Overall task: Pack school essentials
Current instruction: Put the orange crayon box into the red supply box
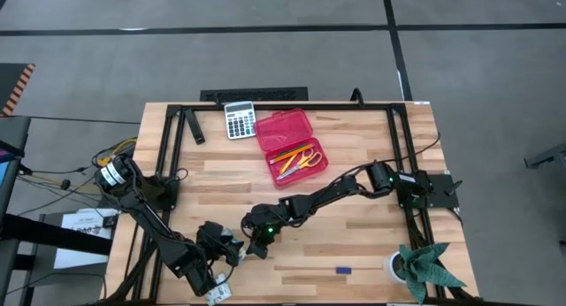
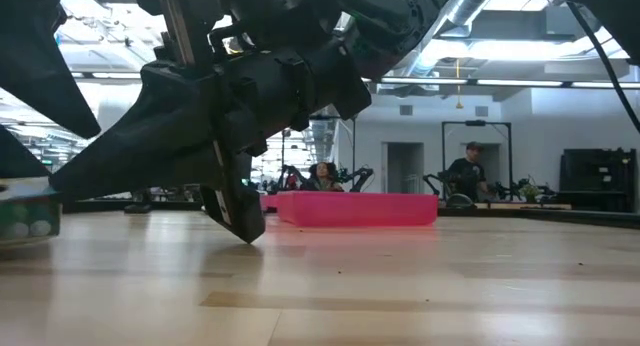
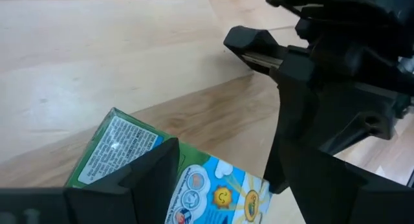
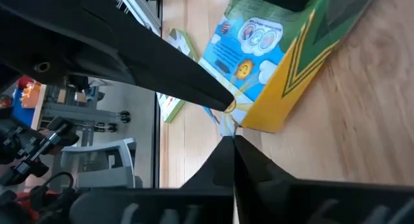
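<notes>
- Red case [image 1: 292,147]: lies open toward the far middle of the table [image 1: 354,244], beside a grey calculator [image 1: 239,120]
- Packed, as far as the high view shows: yellow-handled scissors [image 1: 306,159] and a few thin pencils [image 1: 285,158] lie in the case's lower half
- Left to pack, judged: 1 green, blue and yellow printed packet [image 3: 194,185], a second packet [image 1: 218,292] at the near table edge, and a small blue piece [image 1: 343,271] alone on the near right of the table
- Left gripper [image 1: 232,250]: fingers spread wide around the printed packet, holding it near the front left of the table
- Right gripper [image 1: 259,245]: fingers pressed together, tips touching at the packet's corner; no grip on it can be made out
- Open room: bare boards lie between the 2 grippers and the case; the black frame rails along both sides bound sideways travel
- Crowding: the 2 grippers sit just beside each other, so clearance there is tight
- A plant pot [image 1: 400,267] stands at the near right corner
</notes>
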Robot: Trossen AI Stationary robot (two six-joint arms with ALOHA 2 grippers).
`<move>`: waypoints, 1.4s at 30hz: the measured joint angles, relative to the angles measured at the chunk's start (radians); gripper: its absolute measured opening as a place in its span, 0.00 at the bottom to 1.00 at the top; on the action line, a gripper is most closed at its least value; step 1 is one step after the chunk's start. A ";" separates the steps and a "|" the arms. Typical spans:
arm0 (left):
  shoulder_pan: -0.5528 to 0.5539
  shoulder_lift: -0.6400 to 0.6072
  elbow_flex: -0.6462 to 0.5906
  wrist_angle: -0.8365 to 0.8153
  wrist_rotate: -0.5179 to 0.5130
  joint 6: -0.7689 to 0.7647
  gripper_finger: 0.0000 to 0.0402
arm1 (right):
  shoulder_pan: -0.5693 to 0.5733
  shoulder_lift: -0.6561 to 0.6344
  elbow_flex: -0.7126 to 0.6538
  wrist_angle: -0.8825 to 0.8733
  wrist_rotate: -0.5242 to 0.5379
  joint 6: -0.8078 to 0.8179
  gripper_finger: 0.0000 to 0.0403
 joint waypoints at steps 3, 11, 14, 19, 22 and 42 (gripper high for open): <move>0.004 0.000 0.000 0.000 -0.007 0.000 0.65 | -0.001 0.000 0.000 -0.001 -0.005 0.000 0.02; -0.005 -0.054 0.031 -0.083 0.029 0.000 0.65 | -0.022 -0.032 -0.002 -0.149 -0.047 -0.066 0.00; -0.017 -0.114 0.057 -0.161 0.004 0.000 0.65 | -0.035 -0.053 -0.004 -0.239 -0.047 -0.125 0.00; -0.029 -0.218 0.078 -0.231 -0.013 0.055 0.65 | -0.067 -0.116 -0.004 -0.396 -0.054 -0.236 0.00; -0.030 -0.249 0.081 -0.214 -0.013 0.101 0.65 | -0.096 -0.170 -0.004 -0.506 -0.053 -0.328 0.00; -0.059 0.018 0.073 -0.121 -0.056 -0.148 0.65 | -0.165 -0.276 -0.165 -0.686 -0.150 -0.309 0.39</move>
